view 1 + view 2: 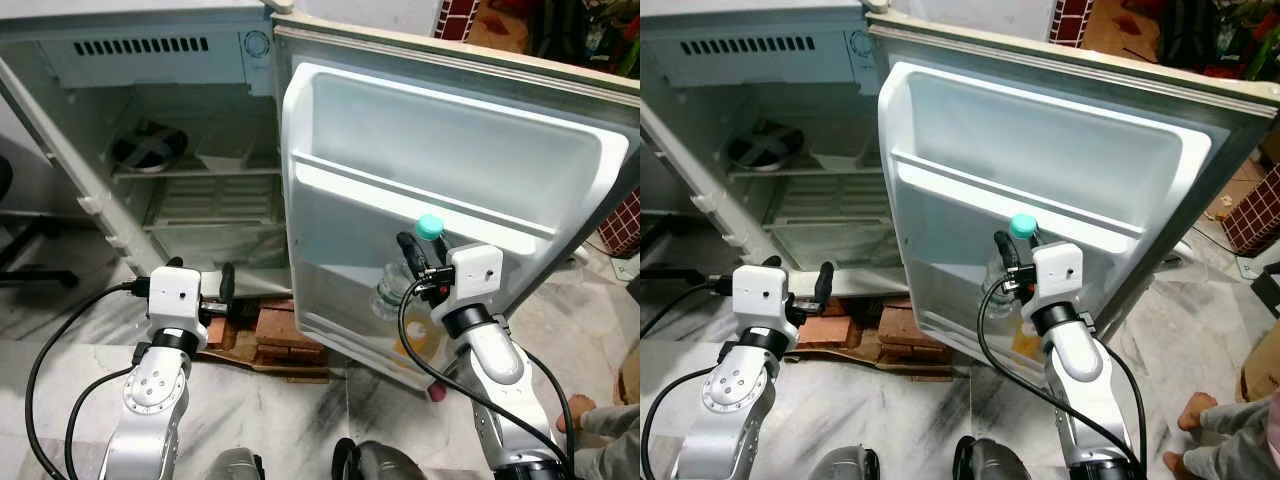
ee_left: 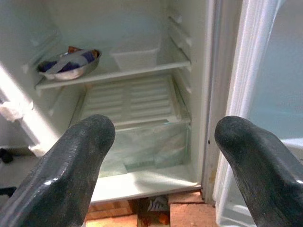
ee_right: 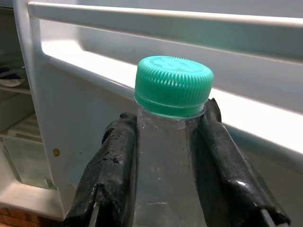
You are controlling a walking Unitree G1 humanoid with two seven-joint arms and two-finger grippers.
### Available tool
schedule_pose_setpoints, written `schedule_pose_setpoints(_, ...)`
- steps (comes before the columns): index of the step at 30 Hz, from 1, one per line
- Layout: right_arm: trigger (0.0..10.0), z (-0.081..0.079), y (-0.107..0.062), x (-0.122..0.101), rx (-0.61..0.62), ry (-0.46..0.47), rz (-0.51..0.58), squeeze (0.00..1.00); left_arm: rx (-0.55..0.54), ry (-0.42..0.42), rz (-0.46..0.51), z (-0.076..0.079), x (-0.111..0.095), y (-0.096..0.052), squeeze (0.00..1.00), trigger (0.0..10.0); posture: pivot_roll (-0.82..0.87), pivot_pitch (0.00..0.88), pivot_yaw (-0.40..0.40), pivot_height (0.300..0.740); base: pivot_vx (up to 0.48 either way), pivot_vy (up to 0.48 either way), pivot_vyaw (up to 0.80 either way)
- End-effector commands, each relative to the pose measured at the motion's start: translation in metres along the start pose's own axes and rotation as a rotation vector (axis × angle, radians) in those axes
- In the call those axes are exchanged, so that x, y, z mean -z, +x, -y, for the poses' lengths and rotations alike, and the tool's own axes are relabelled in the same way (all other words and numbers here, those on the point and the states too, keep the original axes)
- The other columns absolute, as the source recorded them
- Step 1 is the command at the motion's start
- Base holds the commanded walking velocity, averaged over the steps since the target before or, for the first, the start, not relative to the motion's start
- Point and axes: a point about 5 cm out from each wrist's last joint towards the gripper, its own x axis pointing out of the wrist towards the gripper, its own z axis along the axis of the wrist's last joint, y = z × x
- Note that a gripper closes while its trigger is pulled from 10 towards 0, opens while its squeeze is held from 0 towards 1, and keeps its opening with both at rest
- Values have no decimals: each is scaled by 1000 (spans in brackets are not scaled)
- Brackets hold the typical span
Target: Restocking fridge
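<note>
White plastic lines the open fridge (image 1: 150,110), which takes up the upper left of the head views, its shelves dim. The fridge door (image 1: 440,190) swings out across the centre and right of the frame, with a long door shelf (image 1: 420,195) running across its inner face. A marble floor (image 1: 60,330) spreads along the bottom, and a stack of bricks (image 1: 285,335) sits under the fridge's lower edge near the middle. On the upper shelf at the left, a metal bowl (image 1: 148,147) rests beside a small white tray (image 1: 225,150).

At centre right, the right gripper (image 1: 415,265) is clamped on the neck of a clear bottle (image 3: 163,175) with a green cap (image 1: 430,226), just below that cap. The bottle is held in the air in front of the inner face of the door, its cap in front of the long door shelf. At lower left, the left gripper (image 1: 215,295) hangs before the fridge's bottom edge, its fingers (image 2: 75,161) spread wide apart and holding nothing.
</note>
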Motion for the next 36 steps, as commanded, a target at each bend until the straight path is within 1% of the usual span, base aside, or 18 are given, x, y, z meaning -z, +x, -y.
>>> schedule_pose_setpoints(1,10000,2,-4,7,11,17,-41,0,-8,2,2,-3,-2,-2,0,10000,49,125,-5,740,0,0,0)
schedule_pose_setpoints(5,10000,2,-5,8,8,27,-44,0,-8,4,-1,-4,-1,-3,0,10000,48,126,-5,740,0,0,0)
schedule_pose_setpoints(10,10000,3,-5,8,8,30,-43,0,-6,5,0,-4,-2,-3,0,10000,47,127,-5,711,0,0,0)
schedule_pose_setpoints(12,10000,3,-5,8,7,30,-44,0,-6,6,-1,-4,-2,-3,0,10000,48,126,-5,691,0,0,0)
schedule_pose_setpoints(16,10000,3,-6,8,5,34,-43,0,-8,7,-1,-3,-1,-3,0,10000,49,126,-5,666,0,0,0)
schedule_pose_setpoints(18,10000,2,-5,6,-3,43,-25,0,-8,7,0,-3,-1,-3,0,10000,49,125,-6,657,0,0,0)
schedule_pose_setpoints(22,10000,1,-3,2,-6,55,-5,0,-8,7,0,-3,-2,-3,0,10000,50,125,-5,657,0,0,0)
schedule_pose_setpoints(25,10000,-5,5,-14,-42,110,42,0,-9,8,1,-4,-2,-3,0,10000,47,125,-5,657,0,0,0)
schedule_pose_setpoints(26,10000,-10,8,-22,-82,136,63,0,-10,8,0,-4,-2,-3,0,10000,45,125,-6,657,0,0,0)
schedule_pose_setpoints(28,10000,-15,10,-25,-118,147,69,0,-9,8,-2,-3,-1,-2,0,10000,44,124,-6,657,0,0,0)
schedule_pose_setpoints(31,10000,-25,6,-14,-199,166,8,0,-6,8,0,-1,-2,-1,0,10000,47,126,-7,657,0,0,0)
schedule_pose_setpoints(32,10000,-25,6,-14,-199,166,8,0,-6,8,0,-1,-2,-1,0,10000,47,126,-7,657,0,0,0)
schedule_pose_setpoints(33,10000,-30,-1,-7,-250,149,-28,0,-8,8,1,-1,-2,-1,0,10000,47,127,-7,657,0,0,0)
schedule_pose_setpoints(36,10000,-32,-7,-2,-251,137,-51,0,-12,7,-2,-2,-2,-2,0,10000,46,129,-7,657,0,0,0)
